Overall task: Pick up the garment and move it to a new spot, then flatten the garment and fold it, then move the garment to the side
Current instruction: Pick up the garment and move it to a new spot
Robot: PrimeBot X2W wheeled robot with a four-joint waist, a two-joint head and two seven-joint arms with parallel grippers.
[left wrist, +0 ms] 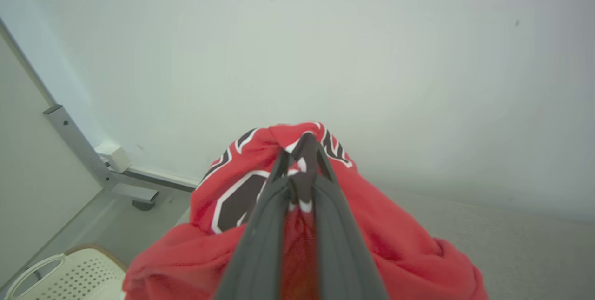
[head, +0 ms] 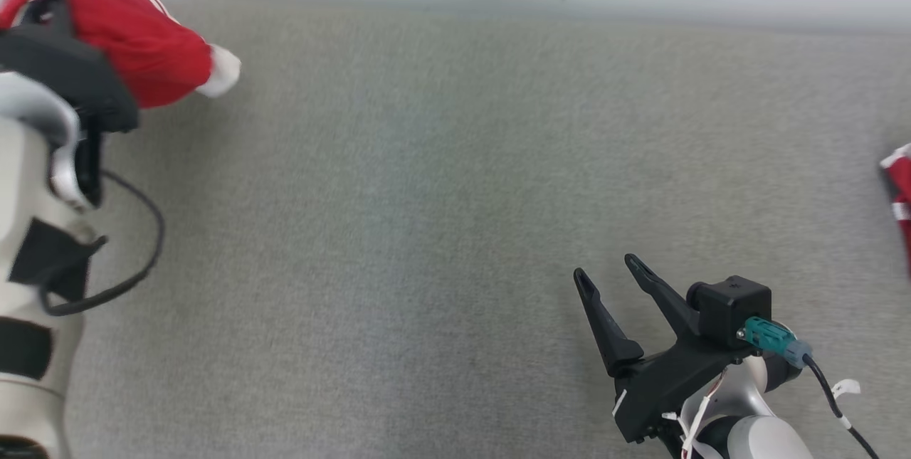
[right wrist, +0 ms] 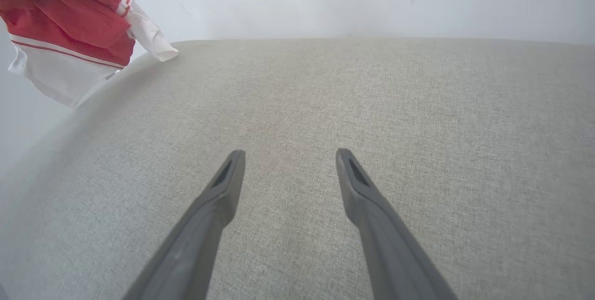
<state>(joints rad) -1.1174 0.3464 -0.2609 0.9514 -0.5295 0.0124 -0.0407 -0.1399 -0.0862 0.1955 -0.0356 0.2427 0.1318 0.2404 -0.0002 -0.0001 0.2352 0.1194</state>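
Note:
The garment (head: 149,46) is red with white trim and dark lettering. It hangs bunched at the far left, above the edge of the grey fabric surface (head: 398,196). In the left wrist view my left gripper (left wrist: 302,151) is shut on a fold of the garment (left wrist: 399,244), with cloth draped around both fingers. The right wrist view shows the garment (right wrist: 69,25) lifted at the upper left, its white hem dangling. My right gripper (head: 606,267) hovers low at the near right, open with nothing between its fingers (right wrist: 223,183).
Another red and white piece of cloth (head: 900,188) lies at the right edge. A pale wall runs behind the surface. Left of the surface, a white perforated seat or basket (left wrist: 69,276) and a metal frame (left wrist: 83,151) stand on the floor.

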